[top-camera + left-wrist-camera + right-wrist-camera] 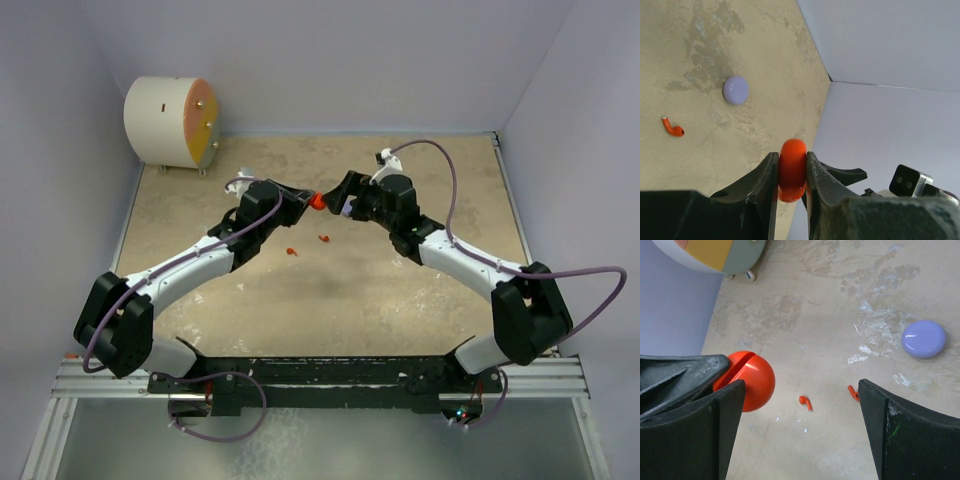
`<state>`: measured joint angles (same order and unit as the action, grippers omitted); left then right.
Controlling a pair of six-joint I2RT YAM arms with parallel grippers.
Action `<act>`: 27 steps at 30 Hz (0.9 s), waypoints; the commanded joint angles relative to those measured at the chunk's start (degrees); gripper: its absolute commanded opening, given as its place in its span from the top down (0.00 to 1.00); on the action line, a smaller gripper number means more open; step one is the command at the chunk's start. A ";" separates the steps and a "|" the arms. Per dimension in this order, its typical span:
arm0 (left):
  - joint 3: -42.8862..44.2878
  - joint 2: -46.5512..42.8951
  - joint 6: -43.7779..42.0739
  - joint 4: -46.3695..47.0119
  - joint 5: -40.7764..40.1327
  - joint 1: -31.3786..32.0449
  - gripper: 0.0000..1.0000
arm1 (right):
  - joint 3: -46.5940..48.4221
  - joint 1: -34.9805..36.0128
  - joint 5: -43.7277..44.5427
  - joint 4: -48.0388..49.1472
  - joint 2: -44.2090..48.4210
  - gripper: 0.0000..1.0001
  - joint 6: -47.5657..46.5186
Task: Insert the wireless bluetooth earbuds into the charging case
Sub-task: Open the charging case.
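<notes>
My left gripper [792, 159] is shut on the round red charging case [792, 170] and holds it on edge above the table; in the right wrist view the case [751, 381] shows its lid seam. My right gripper [799, 388] is open, with its left finger [725, 420] close beside the red case. Two red earbuds [806, 402] [853, 392] lie on the table below; both show in the top view [291, 250] [324, 238], and one in the left wrist view [673, 127]. A lavender case [923, 338] [735, 90] lies shut on the table. The lavender earbuds are out of view.
A white drum with an orange and yellow face [170, 122] stands at the back left corner. Pale walls enclose the sandy table [400, 290] on three sides. Both grippers [303, 200] [342, 196] meet over the middle of the far half of the table.
</notes>
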<state>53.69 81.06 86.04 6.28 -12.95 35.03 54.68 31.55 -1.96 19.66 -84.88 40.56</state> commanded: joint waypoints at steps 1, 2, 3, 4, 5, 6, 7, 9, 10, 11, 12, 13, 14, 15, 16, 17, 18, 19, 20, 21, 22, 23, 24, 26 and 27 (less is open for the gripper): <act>2.50 -0.91 3.04 -0.04 -1.83 0.00 1.00 | -1.65 0.24 1.11 1.55 2.68 0.06 0.69; 2.50 -0.88 3.08 0.12 -1.88 0.00 1.00 | -1.97 0.32 1.07 1.65 2.77 0.06 0.81; 2.54 -0.83 3.09 0.20 -1.77 -0.03 1.00 | -2.24 0.43 1.01 1.80 2.85 0.06 0.91; 2.56 -0.81 3.09 0.22 -1.79 0.03 1.00 | -2.29 0.57 0.94 1.91 2.88 0.06 0.97; 2.70 -0.79 3.02 0.22 -1.67 0.03 1.00 | -2.29 0.72 0.91 1.95 2.81 0.06 1.00; 2.72 -0.74 3.07 0.29 -1.64 0.03 1.00 | -2.29 0.83 0.95 2.00 2.75 0.06 1.01; 2.75 -0.73 3.07 0.25 -1.57 -0.01 1.00 | -2.29 0.94 0.98 2.02 2.71 0.06 1.02; 2.84 -0.64 2.91 0.31 -1.45 0.02 1.00 | -2.29 1.05 0.97 2.18 2.55 0.06 1.02; 2.85 -0.59 2.95 0.31 -1.32 0.03 1.00 | -2.29 1.12 0.98 2.26 2.49 0.06 1.02; 2.86 -0.62 2.91 0.36 -1.29 0.04 1.00 | -2.22 1.21 0.99 2.30 2.40 0.06 1.02; 2.83 -0.63 2.91 0.33 -1.29 0.04 1.00 | -2.21 1.34 0.99 2.29 2.29 0.06 1.08; 2.83 -0.64 2.91 0.38 -1.35 0.03 1.00 | -2.28 1.43 0.95 2.39 2.12 0.06 1.10; 2.91 -0.64 2.91 0.42 -1.37 0.04 1.00 | -2.29 1.55 0.91 2.40 1.91 0.06 1.09; 2.98 -0.64 2.91 0.46 -1.28 0.03 1.00 | -2.30 1.70 0.83 2.48 1.65 0.06 1.18; 3.07 -0.64 2.91 0.46 -1.22 0.04 1.00 | -2.29 1.82 0.82 2.53 1.51 0.06 1.27; 3.12 -0.64 2.83 0.46 -1.24 0.04 1.00 | -2.29 1.92 0.77 2.68 1.36 0.06 1.36; 3.13 -0.64 2.82 0.43 -1.13 0.02 1.00 | -2.29 1.98 0.80 2.82 1.16 0.05 1.37; 3.11 -0.64 2.83 0.41 -1.05 -0.03 1.00 | -2.23 2.02 0.75 2.84 0.98 0.05 1.36; 3.17 -0.68 2.85 0.45 -0.96 0.03 1.00 | -2.13 2.07 0.78 2.87 0.75 0.05 1.37; 3.17 -0.64 2.83 0.48 -0.94 0.04 1.00 | -2.04 2.11 0.74 2.89 0.58 0.05 1.37; 3.22 -0.64 2.86 0.53 -0.94 0.04 1.00 | -2.03 2.12 0.66 2.99 0.52 0.05 1.37; 3.19 -0.64 2.86 0.49 -0.88 0.04 1.00 | -1.99 2.16 0.72 2.97 0.43 0.05 1.37; 3.22 -0.71 2.84 0.46 -0.85 0.04 1.00 | -1.95 2.17 0.77 2.93 0.42 0.05 1.43; 3.24 -0.90 2.76 0.29 -0.93 0.00 1.00 | -1.96 2.14 1.46 2.68 0.90 0.05 1.52; 3.18 -0.95 2.65 0.12 -1.13 0.03 1.00 | -2.06 2.19 1.92 2.65 1.50 0.05 1.61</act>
<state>54.13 81.06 86.19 6.44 -12.82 34.96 52.69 33.39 -1.39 20.40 -84.38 41.69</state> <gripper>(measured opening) 0.228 0.946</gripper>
